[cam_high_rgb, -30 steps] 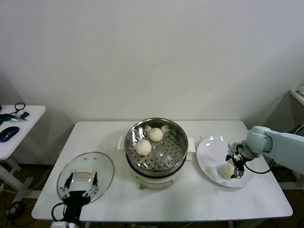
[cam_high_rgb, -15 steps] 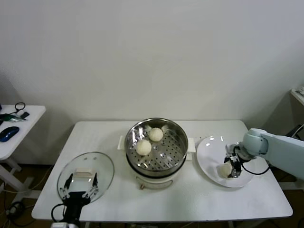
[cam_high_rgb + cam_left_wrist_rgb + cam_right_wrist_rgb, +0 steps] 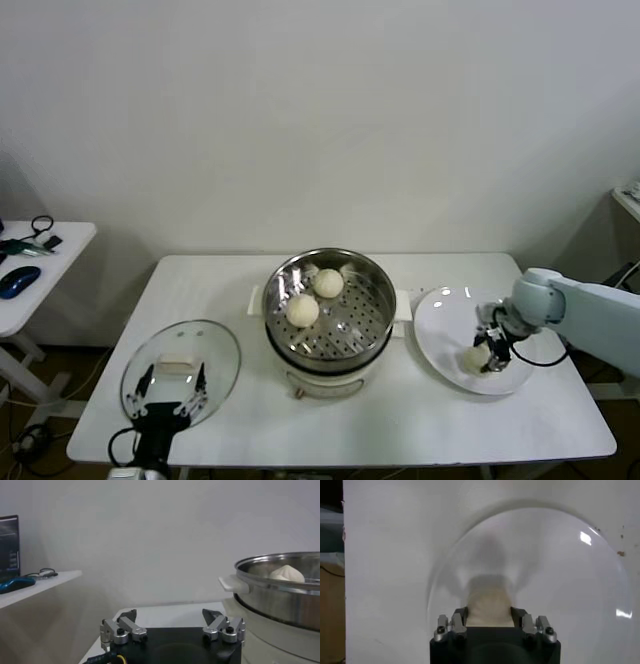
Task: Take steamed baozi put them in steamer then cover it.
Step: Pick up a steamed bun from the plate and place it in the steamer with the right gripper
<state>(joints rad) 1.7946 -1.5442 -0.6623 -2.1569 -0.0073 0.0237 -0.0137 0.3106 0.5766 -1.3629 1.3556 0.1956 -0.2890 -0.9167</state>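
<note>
Two steamed baozi lie in the shiny steel steamer at the table's middle. A third baozi rests on the white plate at the right, and my right gripper is shut on it, fingers pressing both its sides. The glass cover lies flat at the table's front left. My left gripper hangs open at the cover's near edge, holding nothing; in its wrist view the steamer shows with a baozi inside.
A small side table with a blue mouse and cables stands at the far left. The steamer's cream base has side handles. The plate lies near the table's right edge.
My right gripper stayed in place over the plate and closed its fingers on the baozi. The left arm and the cover have not moved.
</note>
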